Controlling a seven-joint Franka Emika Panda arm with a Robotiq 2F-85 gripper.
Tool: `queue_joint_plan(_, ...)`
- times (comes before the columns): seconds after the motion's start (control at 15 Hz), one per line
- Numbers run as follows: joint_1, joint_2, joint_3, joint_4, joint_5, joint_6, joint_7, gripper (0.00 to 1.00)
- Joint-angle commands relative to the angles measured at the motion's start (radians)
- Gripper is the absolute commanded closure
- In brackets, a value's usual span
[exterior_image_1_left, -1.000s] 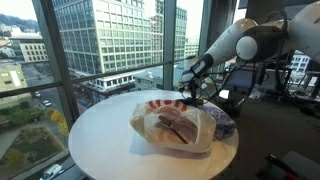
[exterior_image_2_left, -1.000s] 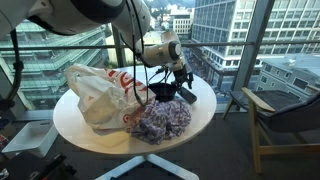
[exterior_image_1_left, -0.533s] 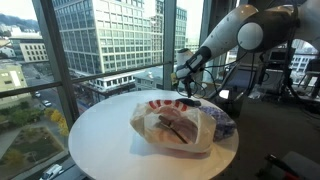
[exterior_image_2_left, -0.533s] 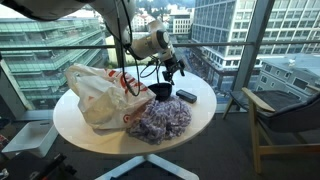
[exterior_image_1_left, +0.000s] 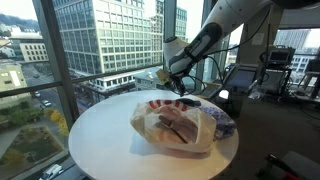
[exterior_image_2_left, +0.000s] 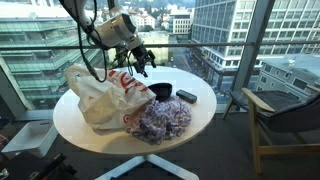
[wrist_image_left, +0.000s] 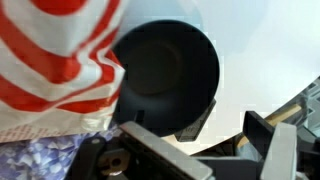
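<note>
My gripper (exterior_image_2_left: 141, 64) hangs in the air above the round white table (exterior_image_2_left: 203, 113), open and empty. It also shows in an exterior view (exterior_image_1_left: 177, 82). In the wrist view a black bowl (wrist_image_left: 165, 68) lies beyond the left finger. The bowl (exterior_image_2_left: 160, 91) stands on the table, touching a white plastic bag with red stripes (exterior_image_2_left: 95, 95). A small flat black object (exterior_image_2_left: 186, 96) lies just beside the bowl and shows partly under its rim in the wrist view (wrist_image_left: 200, 120).
A crumpled blue-purple patterned cloth (exterior_image_2_left: 160, 118) lies at the table's front edge beside the bag (exterior_image_1_left: 170, 125). Floor-to-ceiling windows with railings run behind the table. An armchair (exterior_image_2_left: 285, 120) stands to the side.
My gripper has risen and moved sideways. The bowl, bag and cloth have not moved.
</note>
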Motion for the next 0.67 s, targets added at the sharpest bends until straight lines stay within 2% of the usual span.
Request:
queue_joint_plan(0.0, 0.035, -0.217, 0.068, -0.229, -0.096, 0.007, -0.013, 0.0)
queue_joint_plan(0.13, 0.03, -0.309, 0.138, -0.316, -0.099, -0.024, -0.048, 0.0)
queue_joint_plan(0.2, 0.017, -0.354, 0.187, -0.358, -0.066, -0.053, -0.095, 0.0)
queue_joint_plan(0.4, -0.002, -0.477, 0.314, -0.465, 0.064, -0.194, -0.21, 0.0)
queue_joint_plan(0.6, -0.018, -0.495, 0.399, -0.475, 0.205, -0.285, -0.355, 0.0)
